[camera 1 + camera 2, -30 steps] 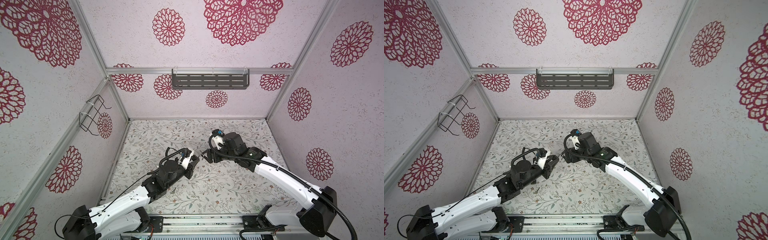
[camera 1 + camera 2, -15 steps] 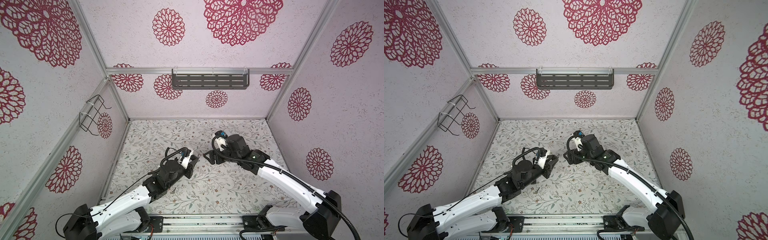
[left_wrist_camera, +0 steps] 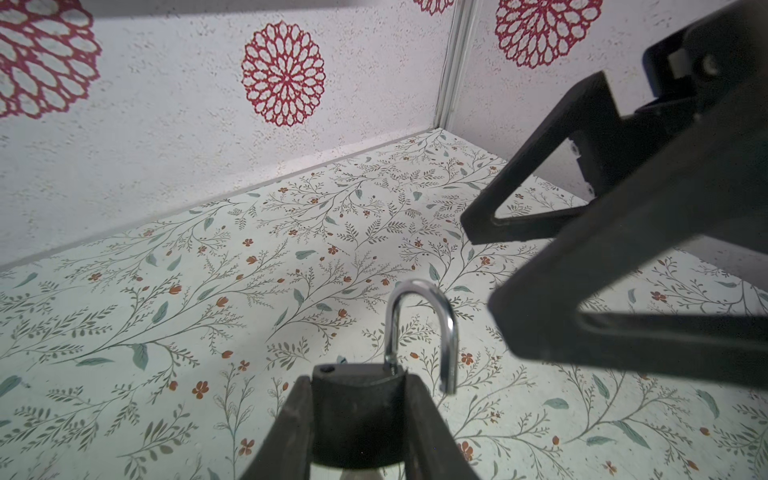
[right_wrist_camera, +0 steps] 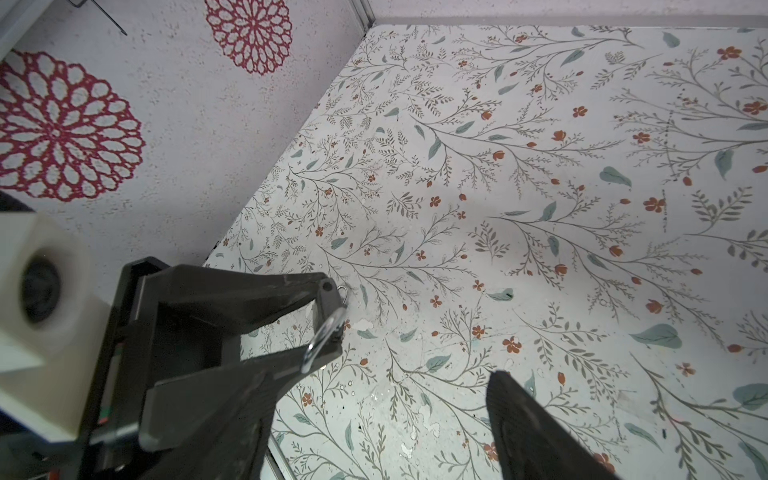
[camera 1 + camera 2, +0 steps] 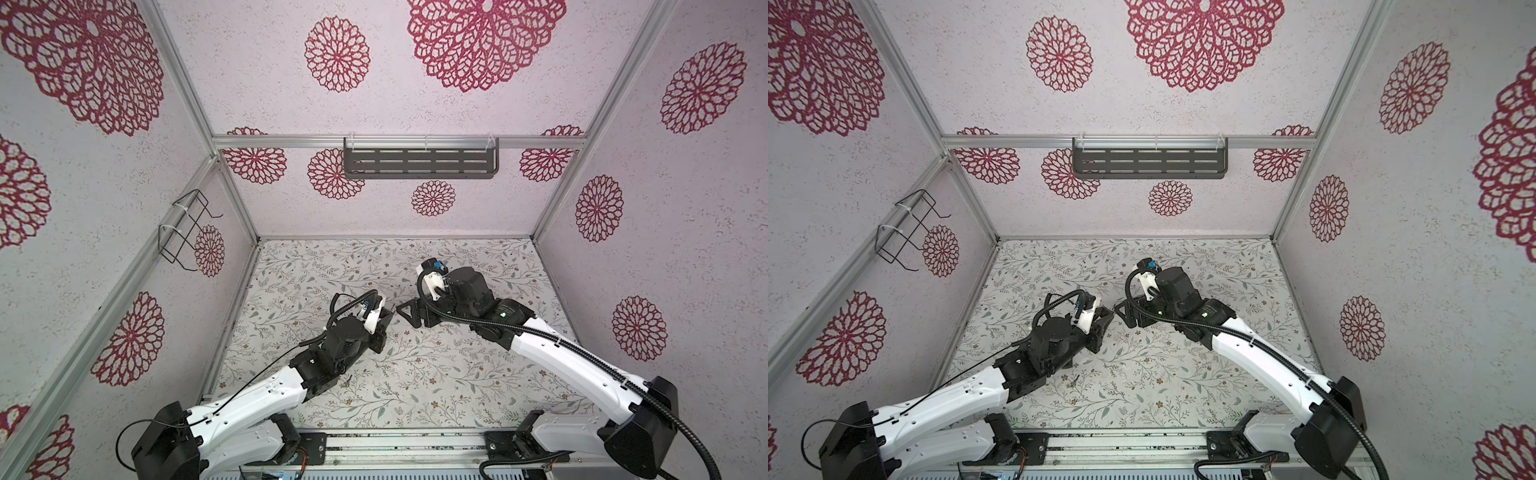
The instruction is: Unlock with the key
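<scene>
The left claw (image 3: 360,386) is clamped snug on the body of the black padlock (image 3: 357,411), holding it up off the counter (image 3: 166,311) with the shackle (image 3: 415,286) pointing away from the wrist. To me the shackle looks already popped: one leg hangs free beside the body instead of sitting in its hole.

The right claw (image 3: 484,268) is wide open and empty, just beside the padlock on the shackle side, not touching it. I can't spot the key anywhere. If it's in the keyway it's under the body, hidden by the left claw's fingers.

So I'd guess the unlocking is basically done and what's left is getting clear cleanly. The right claw should pull straight away from the padlock with its jaws wide, so it doesn't snag the shackle and shove it back in — and the left shouldn't ease its squeeze until there's room.
</scene>
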